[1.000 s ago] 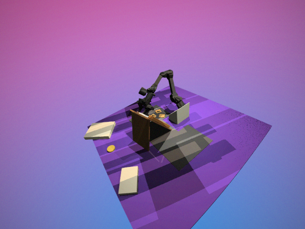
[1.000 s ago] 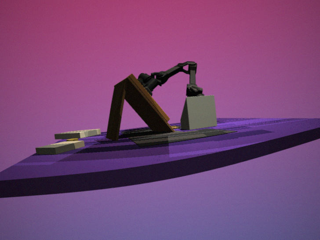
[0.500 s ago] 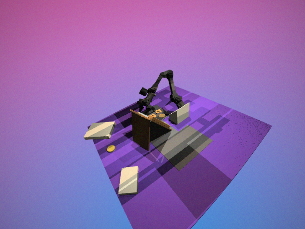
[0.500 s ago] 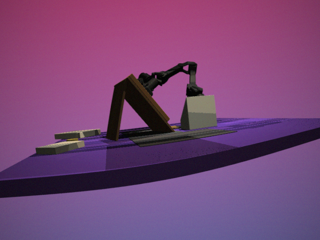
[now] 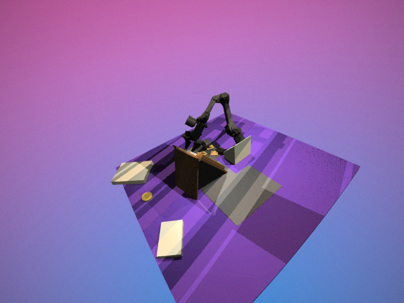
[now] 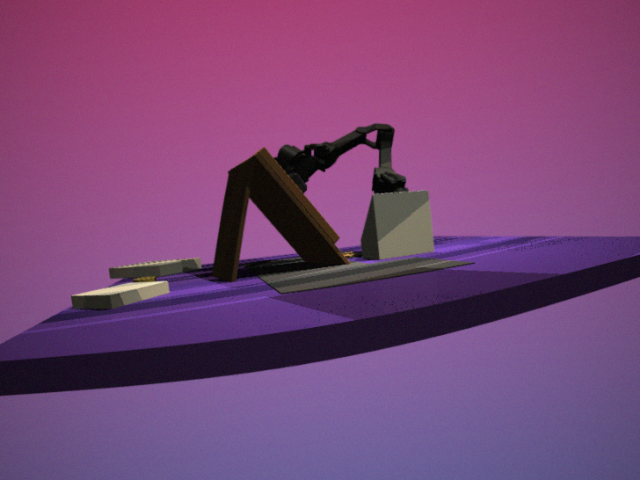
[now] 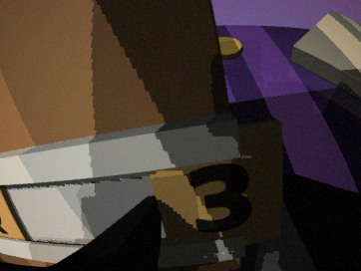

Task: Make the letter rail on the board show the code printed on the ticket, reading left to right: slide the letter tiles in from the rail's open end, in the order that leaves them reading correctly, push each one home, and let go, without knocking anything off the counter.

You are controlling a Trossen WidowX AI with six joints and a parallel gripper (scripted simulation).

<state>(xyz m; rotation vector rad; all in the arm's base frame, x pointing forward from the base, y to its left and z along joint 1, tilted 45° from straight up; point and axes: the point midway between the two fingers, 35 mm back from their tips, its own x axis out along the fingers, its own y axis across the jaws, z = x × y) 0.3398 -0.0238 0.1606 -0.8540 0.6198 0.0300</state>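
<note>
In the wrist view my gripper (image 7: 220,195) (image 5: 191,147) is shut on the tan tile marked 3 (image 7: 224,199). The tile's left part is between the lips of the pale rail (image 7: 199,146), and its right part sticks out past the rail's open end. Another tan tile (image 7: 6,219) sits in the rail at the left edge of the wrist view, mostly cut off, with bare rail between the two. The rail is on the leaning brown board (image 5: 186,172) (image 6: 294,211) (image 7: 55,75). The board hides the fingertips in the exterior view. No ticket print is readable.
Several orange tiles (image 5: 213,153) lie near the arm's base, beside a pale upright panel (image 5: 242,151) (image 6: 403,227). Behind the board are two pale slabs (image 5: 170,238) (image 5: 132,172) and a yellow disc (image 5: 147,196) (image 7: 230,47). A grey mat (image 5: 245,198) lies beside the board.
</note>
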